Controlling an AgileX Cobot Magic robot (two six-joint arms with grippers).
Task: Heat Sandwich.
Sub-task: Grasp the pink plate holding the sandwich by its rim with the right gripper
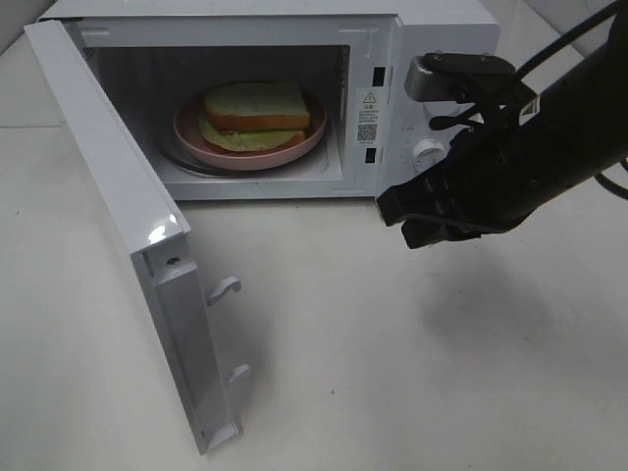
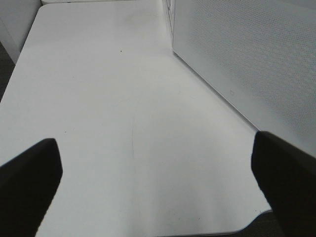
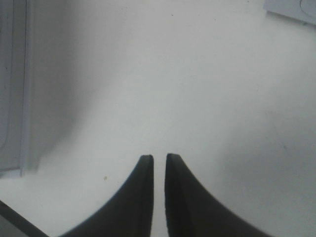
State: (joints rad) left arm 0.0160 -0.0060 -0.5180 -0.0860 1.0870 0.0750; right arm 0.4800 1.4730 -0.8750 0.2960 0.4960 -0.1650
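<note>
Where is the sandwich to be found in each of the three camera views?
Exterior high: the sandwich sits upper centre, on the pink plate inside the open microwave.
Left wrist: not in it.
Right wrist: not in it.
Shared landmark: the white table, seen in all three.

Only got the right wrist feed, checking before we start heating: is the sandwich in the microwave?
Observer: Yes, the sandwich sits on a pink plate inside the microwave.
Operator: Door?
Observer: The door is wide open, standing out on the left of the high view.
Operator: Left arm?
Observer: Its wrist view shows the left gripper with jaws wide apart, nothing between them.
</note>
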